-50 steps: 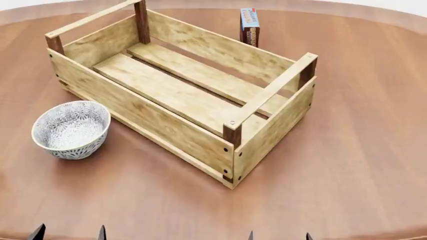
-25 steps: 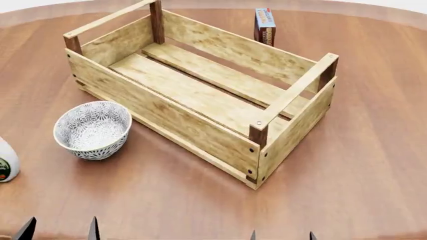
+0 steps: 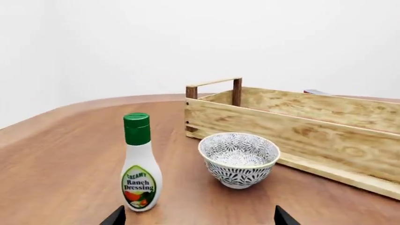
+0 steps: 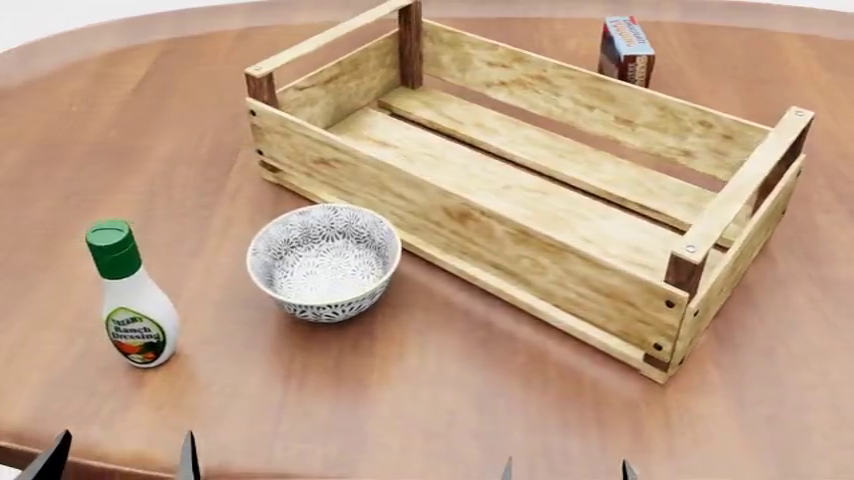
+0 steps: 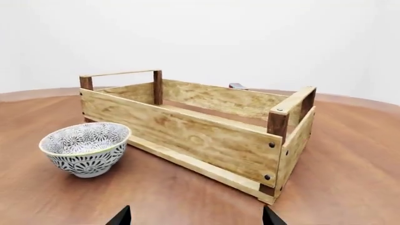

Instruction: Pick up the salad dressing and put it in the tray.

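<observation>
The salad dressing [image 4: 131,300] is a whitish bottle with a green cap and a red-and-green label. It stands upright on the table at the left, left of the bowl; it also shows in the left wrist view [image 3: 140,168]. The tray [image 4: 534,190] is a pale-wood slatted crate with dark corner posts, empty, at the centre and right; it also shows in the left wrist view [image 3: 300,126] and the right wrist view [image 5: 200,126]. My left gripper [image 4: 120,462] is open and empty, near the table's front edge, just in front of the bottle. My right gripper [image 4: 565,470] is open and empty.
A patterned white-grey bowl [image 4: 324,262] stands between the bottle and the tray's near wall. A small upright red-blue box [image 4: 626,50] stands behind the tray. The round wooden table [image 4: 400,400] curves away at the front left.
The head view has swung left: the tray, bowl and box have shifted right in the picture, and the dressing bottle has come fully into view at the left.
</observation>
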`<state>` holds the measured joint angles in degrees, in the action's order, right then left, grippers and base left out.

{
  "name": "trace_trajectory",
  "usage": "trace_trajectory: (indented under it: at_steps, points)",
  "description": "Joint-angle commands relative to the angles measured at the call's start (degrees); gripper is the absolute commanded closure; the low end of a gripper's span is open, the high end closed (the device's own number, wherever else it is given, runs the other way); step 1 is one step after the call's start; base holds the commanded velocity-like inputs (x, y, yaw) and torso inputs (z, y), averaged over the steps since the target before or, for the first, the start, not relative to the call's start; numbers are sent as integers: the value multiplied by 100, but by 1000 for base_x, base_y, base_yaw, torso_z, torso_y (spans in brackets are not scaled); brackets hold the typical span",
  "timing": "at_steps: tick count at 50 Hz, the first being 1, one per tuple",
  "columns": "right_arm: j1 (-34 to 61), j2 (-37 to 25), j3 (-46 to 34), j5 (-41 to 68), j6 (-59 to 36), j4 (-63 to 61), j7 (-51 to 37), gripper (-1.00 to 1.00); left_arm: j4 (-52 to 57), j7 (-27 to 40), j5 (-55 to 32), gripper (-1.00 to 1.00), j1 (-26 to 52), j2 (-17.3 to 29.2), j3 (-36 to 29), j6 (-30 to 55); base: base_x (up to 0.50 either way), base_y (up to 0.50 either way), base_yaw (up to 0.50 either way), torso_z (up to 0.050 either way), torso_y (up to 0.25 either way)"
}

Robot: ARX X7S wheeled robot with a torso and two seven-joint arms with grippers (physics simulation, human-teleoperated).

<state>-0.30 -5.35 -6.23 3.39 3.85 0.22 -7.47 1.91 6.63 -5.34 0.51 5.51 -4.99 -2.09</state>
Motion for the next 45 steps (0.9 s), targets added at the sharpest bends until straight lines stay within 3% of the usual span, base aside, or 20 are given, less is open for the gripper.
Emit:
trace_trajectory:
  at_steps: [1,4,11,18,19,26,33,45]
  points:
    - [22,-70,-107,152,-173,20,-28,-100,-69,96,-43,-100,6,71,-83,-78,0,500,0,0,0]
    - [46,-110,-187,202,-605,-194,-7,-100,-65,124,-57,-100,1,86,-96,-74,0,0,0,0,0]
    - [-29,-172,-208,183,-304,-260,-57,-100,-47,183,-85,-100,-16,120,-132,-77,61,0,0,0,0]
    - [-54,-241,-191,288,-315,-420,-73,-100,213,242,-154,-100,-34,185,-144,126,500,0,0,0,0]
    - [-43,-319,-138,454,-741,-896,-52,-100,483,272,-166,-100,-53,219,-133,258,500,0,0,0,0]
    - [-28,-506,77,451,-1351,-2117,-357,-100,1504,365,-186,-100,-171,374,-139,696,500,0,0,0,0]
    - [-82,-657,228,436,-1523,-2850,-499,-100,2620,457,-466,-100,-194,544,10,1376,500,0,0,0,0]
    - [-10,-755,312,608,-1689,-3128,-553,-100,2692,577,-567,-100,-95,573,58,1611,500,0,0,0,0]
